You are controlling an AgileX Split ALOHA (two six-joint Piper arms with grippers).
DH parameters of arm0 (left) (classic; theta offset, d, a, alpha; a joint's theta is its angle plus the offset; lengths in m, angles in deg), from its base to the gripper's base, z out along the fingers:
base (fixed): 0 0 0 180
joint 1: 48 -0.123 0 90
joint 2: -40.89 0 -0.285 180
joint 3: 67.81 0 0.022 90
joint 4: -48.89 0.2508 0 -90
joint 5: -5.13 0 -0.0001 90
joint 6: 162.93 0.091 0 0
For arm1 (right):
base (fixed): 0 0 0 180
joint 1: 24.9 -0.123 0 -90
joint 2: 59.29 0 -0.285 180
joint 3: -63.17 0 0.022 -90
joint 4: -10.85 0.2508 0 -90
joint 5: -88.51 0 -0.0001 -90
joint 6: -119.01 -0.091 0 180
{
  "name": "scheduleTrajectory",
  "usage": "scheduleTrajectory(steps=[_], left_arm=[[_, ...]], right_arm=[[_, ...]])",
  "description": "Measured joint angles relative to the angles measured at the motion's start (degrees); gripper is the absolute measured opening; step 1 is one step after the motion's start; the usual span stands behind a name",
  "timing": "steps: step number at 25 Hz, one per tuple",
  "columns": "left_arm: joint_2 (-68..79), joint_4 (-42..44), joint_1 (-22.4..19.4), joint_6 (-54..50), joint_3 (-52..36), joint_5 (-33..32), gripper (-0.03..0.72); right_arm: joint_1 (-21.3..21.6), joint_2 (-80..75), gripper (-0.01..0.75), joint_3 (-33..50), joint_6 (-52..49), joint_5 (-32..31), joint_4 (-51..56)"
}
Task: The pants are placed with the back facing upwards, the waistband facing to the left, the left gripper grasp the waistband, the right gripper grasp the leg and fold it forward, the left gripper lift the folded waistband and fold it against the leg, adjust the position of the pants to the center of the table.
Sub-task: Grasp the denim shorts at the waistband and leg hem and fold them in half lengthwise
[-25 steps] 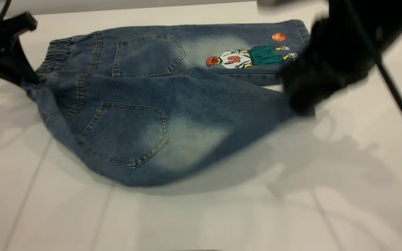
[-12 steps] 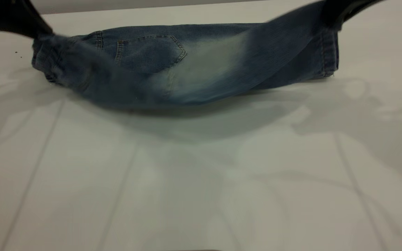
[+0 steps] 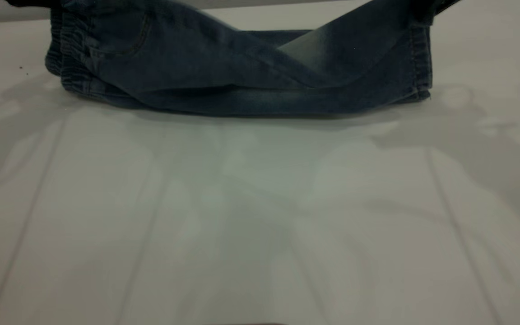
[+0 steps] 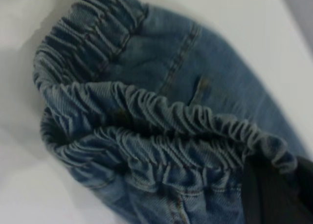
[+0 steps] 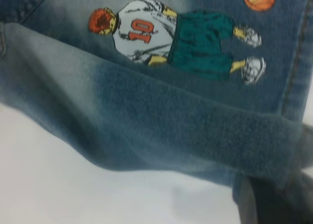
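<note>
The pants [image 3: 242,76], blue denim shorts, lie folded lengthwise at the far side of the table [image 3: 260,216]. Their ruffled waistband [image 3: 68,49] is at the left. My left gripper [image 3: 25,3] sits at the upper left edge, mostly cut off. It is shut on the waistband [image 4: 161,116], with a black finger [image 4: 274,194] against the gathered denim. My right gripper [image 3: 436,6] is at the upper right, shut on the hem end of the plain leg [image 3: 368,40]. That leg [image 5: 195,131] is raised over the leg with the basketball-player print [image 5: 171,38].
White tabletop with faint creases and arm shadows fills the near and middle parts of the exterior view. A few dark specks [image 3: 21,68] lie left of the waistband. The table's far edge [image 3: 264,3] runs just behind the shorts.
Both grippers have carried the near half of the shorts up and away, over the far half. The spread shorts are now a narrow folded strip, and the print is covered in the exterior view.
</note>
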Motion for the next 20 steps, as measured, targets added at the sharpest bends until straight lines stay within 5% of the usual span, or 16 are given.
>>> scheduleTrajectory(steps=[10, 20], left_arm=[[4.0, -14.7, 0.0, 0.1, 0.0, 7.5, 0.069], [8.0, -21.7, 0.0, 1.0, 0.0, 14.1, 0.069]], right_arm=[[0.0, -10.9, 0.026, -10.7, 0.2, 4.0, 0.0], [3.3, -14.3, 0.026, -11.4, -0.1, 11.1, 0.6]])
